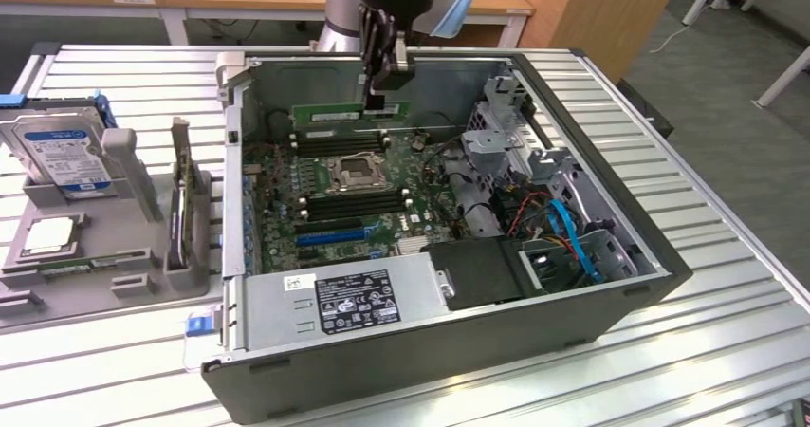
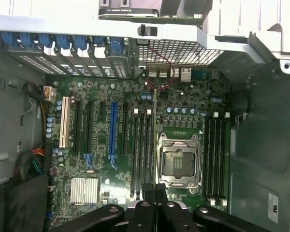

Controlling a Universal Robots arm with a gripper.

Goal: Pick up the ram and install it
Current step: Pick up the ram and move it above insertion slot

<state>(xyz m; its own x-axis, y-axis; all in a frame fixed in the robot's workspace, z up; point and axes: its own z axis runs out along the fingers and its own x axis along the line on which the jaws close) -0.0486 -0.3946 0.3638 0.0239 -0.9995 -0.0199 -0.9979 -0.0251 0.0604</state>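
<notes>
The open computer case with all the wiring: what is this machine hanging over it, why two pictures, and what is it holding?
You are looking at a robot arm with a gripper on its end, working over an open desktop computer case on a slatted metal table. One picture comes from a camera standing off the arm; the other rides on the wrist, looking straight down at the green motherboard. The jaws are shut on the ram, a thin green memory stick held above the memory slots beside the empty processor socket. On the exterior view's left, a grey rack holds a hard drive and a square processor chip.
</notes>
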